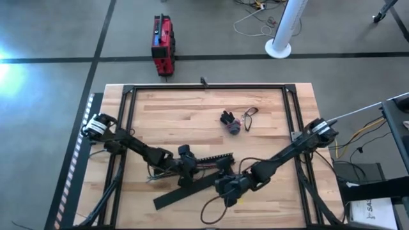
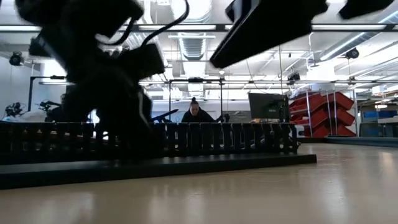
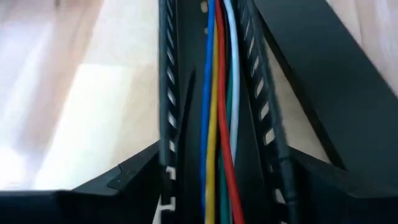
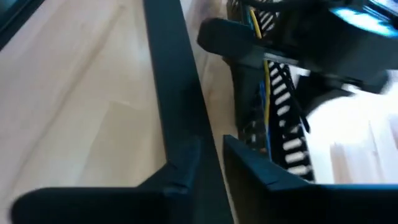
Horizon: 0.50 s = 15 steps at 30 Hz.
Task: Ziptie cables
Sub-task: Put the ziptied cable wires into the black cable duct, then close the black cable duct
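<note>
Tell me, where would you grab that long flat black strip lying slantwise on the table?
Probably near the free lower-left end of the flat black strip, coming straight down from above and pinching across its narrow width. It lies flat on the table, so only its long edges offer a hold, and its other end is crowded.

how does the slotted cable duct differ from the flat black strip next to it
The slotted cable duct has comb-like walls; the flat black strip is plain. The duct holds coloured wires; the strip holds none. The duct lies almost crosswise, the strip diagonally. Both are long, black and on the wooden table.
</note>
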Motion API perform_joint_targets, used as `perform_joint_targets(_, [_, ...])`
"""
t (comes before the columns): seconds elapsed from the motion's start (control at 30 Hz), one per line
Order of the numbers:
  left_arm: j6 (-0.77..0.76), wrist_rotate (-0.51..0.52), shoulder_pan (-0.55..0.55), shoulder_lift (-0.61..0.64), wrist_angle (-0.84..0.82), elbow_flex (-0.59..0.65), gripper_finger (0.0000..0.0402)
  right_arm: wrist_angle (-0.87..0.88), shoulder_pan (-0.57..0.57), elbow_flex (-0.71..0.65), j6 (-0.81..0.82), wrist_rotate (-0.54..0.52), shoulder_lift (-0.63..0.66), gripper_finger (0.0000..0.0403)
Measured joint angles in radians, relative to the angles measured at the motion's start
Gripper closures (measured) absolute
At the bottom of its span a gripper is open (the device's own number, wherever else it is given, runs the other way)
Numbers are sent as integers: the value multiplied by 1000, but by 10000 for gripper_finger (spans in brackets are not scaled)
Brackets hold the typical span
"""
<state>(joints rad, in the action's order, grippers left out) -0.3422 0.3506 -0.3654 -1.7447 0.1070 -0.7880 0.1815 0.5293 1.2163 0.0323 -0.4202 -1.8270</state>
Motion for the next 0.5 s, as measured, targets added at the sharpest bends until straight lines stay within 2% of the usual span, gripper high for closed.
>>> perform_joint_targets(0.13, [1,26,3,23,-301,-127,127,-154,-14,-15,-63,23,-73,285])
perform_joint_targets(0.27, [-10,25,1,59,-552,-234,125,-375,-43,-26,-120,129,-153,231])
perform_joint_targets(0.4, [-38,24,-18,133,-632,-266,134,-602,-91,-26,-114,266,-250,193])
perform_joint_targets(0.5, [-71,24,-41,215,-649,-265,144,-695,-125,-4,-111,316,-332,174])
